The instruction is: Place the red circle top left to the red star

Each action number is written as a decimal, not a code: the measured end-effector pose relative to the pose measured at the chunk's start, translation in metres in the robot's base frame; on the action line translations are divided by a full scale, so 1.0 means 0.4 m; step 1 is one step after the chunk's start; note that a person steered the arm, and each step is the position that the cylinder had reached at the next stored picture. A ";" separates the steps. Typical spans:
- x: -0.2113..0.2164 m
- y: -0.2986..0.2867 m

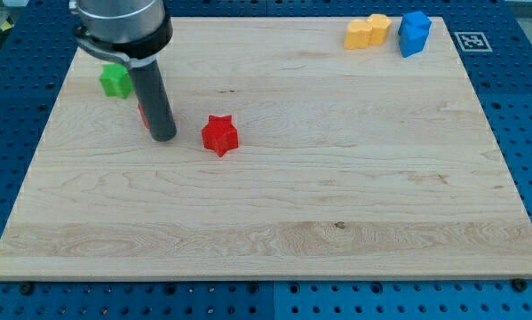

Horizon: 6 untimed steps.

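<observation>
Mostly hidden behind my dark rod, the small red circle block [144, 114] shows only as a red sliver at the rod's left edge in the upper left of the frame, just left of the red star-shaped block [219, 134] on the pale wooden tabletop [337, 178]. It looks light, rigid and ready to slide, so I judge a push low on its side wall suits it, not a grasp; being round, it has no long axis or heading. My tip [163, 138], a plain tool with nothing to open or close, sits just beside the circle, contact unclear.
</observation>
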State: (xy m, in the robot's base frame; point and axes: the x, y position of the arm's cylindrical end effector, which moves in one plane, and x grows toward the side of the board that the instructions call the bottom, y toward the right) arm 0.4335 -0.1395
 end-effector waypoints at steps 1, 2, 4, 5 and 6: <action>-0.040 -0.001; -0.051 -0.003; 0.021 0.027; 0.170 0.150; 0.191 0.362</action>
